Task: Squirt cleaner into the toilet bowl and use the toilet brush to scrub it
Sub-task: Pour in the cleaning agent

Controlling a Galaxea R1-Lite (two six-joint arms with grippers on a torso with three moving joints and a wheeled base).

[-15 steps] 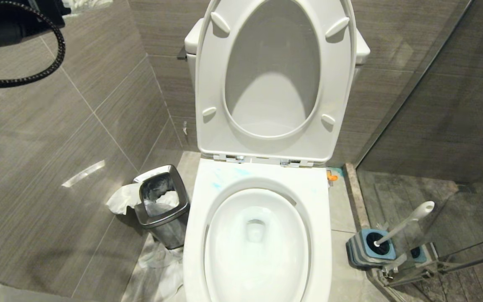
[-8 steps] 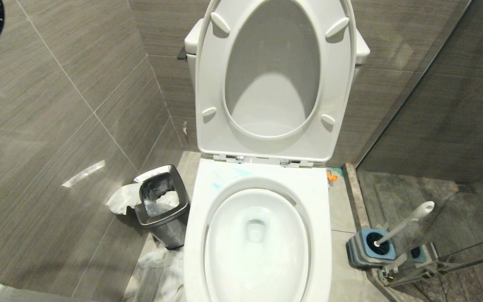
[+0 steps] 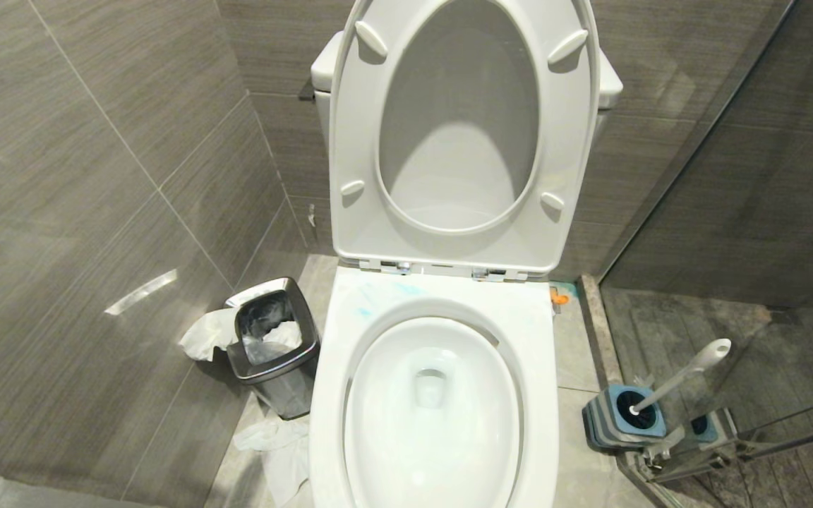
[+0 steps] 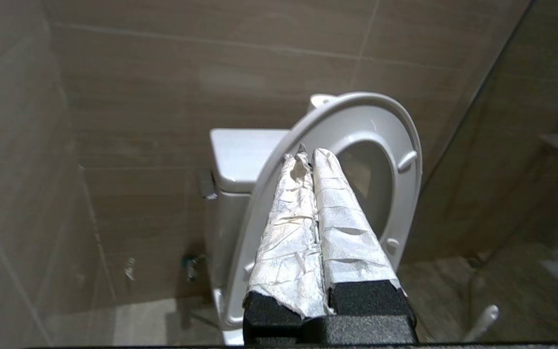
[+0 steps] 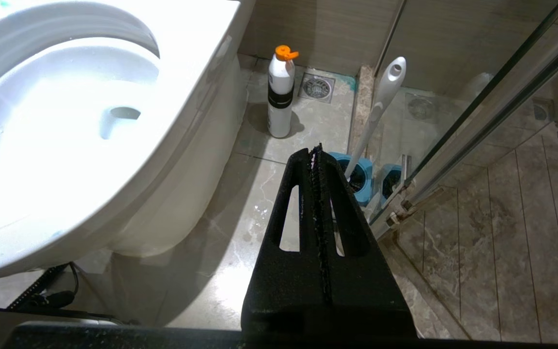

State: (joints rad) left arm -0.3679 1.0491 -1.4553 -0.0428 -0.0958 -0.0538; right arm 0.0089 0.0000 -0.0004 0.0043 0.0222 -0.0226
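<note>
The white toilet bowl (image 3: 540, 367) stands open, its seat and lid raised against the tank. Pale turquoise smears of cleaner (image 3: 364, 310) mark the rim's back left. The toilet brush (image 3: 685, 370) leans with its white handle up in a blue-and-grey holder (image 3: 615, 420) on the floor to the right. My left gripper (image 4: 308, 155), fingers wrapped in white tape, is shut and empty, held high facing the raised seat (image 4: 405, 145). My right gripper (image 5: 314, 150) is shut and empty, low beside the bowl (image 5: 201, 48), with the brush handle (image 5: 380, 104) just beyond its tips. Neither gripper shows in the head view.
A white bottle with an orange cap (image 5: 280, 92) stands on the floor right of the bowl, near a floor drain (image 5: 317, 87). A steel waste bin (image 3: 272, 346) with paper sits left, crumpled paper (image 3: 276, 444) beside it. A glass shower partition (image 3: 731, 176) bounds the right.
My left arm and its black cable, seen at the head view's upper left a second ago, have moved out of that view. The toilet and the brush have not moved.
</note>
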